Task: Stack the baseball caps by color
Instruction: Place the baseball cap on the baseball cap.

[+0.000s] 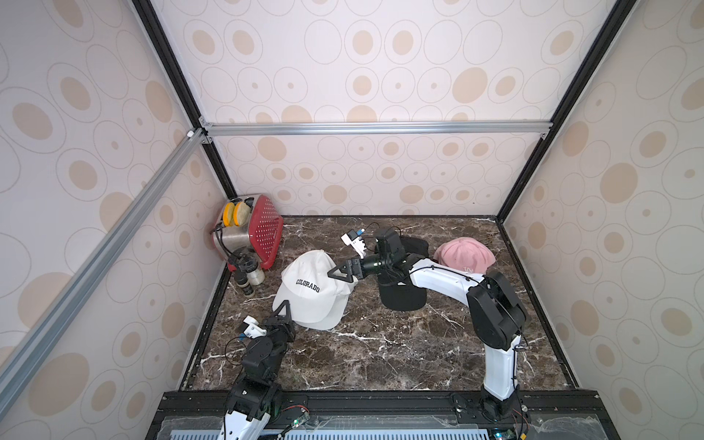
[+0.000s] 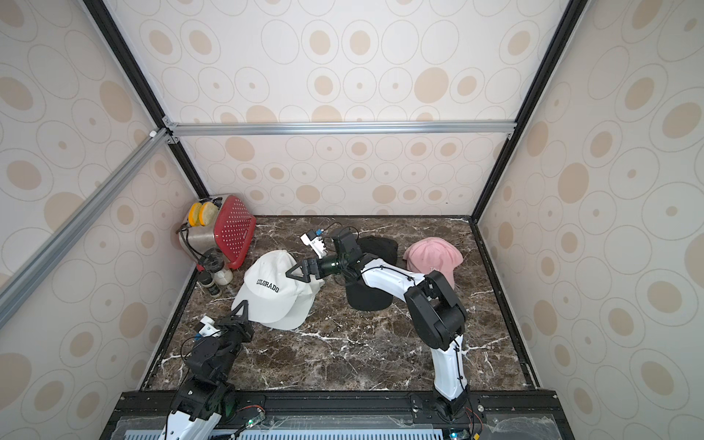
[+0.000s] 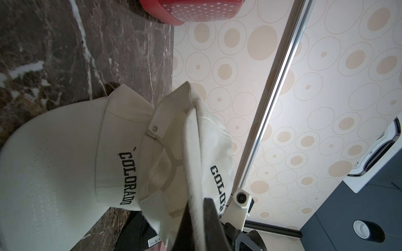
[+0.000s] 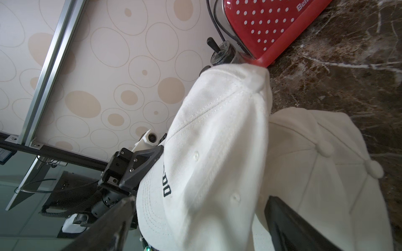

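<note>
1. The top white cap (image 1: 308,274) is found left of centre on the bench (image 1: 381,354), laid over the lower white caps (image 1: 324,319). Its long axis is run from far to near, with the brim pointed at the near edge
2. The left end effector (image 1: 284,306) is closed tight on the near-left brim edge of the top white cap. In the left wrist view that side is seen lifted off the cap below
3. The right end effector (image 1: 337,275) is spread wide, and the crown of the top white cap is seen between its fingers (image 4: 293,226) in the right wrist view. Whether they touch it cannot be told
4. The black caps (image 1: 404,297) are set mid-bench with the brim toward the near edge, and the pink cap (image 1: 463,251) lies near the right edge
5. The toaster (image 1: 263,232) and jars (image 1: 251,276) are crowded into the far-left corner, near the white caps. Open marble is left across the near half
</note>
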Controlling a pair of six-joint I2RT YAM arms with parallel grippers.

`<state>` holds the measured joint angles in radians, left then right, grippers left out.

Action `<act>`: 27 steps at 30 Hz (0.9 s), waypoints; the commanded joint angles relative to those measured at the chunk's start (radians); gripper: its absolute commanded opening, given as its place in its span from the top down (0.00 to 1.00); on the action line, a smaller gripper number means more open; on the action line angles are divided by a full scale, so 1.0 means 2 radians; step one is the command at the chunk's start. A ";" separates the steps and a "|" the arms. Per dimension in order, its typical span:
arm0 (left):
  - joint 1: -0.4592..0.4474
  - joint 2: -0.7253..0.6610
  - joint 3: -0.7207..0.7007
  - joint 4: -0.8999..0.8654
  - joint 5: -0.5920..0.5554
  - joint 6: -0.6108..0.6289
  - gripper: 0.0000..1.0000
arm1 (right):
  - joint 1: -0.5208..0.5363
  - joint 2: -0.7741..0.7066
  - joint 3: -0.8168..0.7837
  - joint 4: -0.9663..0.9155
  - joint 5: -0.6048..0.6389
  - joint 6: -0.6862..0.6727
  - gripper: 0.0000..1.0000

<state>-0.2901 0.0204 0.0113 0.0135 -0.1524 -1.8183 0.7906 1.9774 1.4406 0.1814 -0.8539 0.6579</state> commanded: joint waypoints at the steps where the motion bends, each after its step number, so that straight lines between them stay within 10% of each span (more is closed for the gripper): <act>1: 0.001 -0.007 -0.003 -0.030 -0.005 -0.001 1.00 | 0.004 0.017 0.022 -0.023 0.005 -0.002 0.01; 27: 0.000 0.003 -0.002 -0.080 -0.021 0.023 1.00 | 0.031 0.011 0.056 -0.020 -0.047 0.008 0.30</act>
<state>-0.2901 0.0235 0.0120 0.0051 -0.1650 -1.7939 0.8509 2.0315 1.5455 0.1417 -0.9436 0.6807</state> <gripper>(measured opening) 0.065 0.708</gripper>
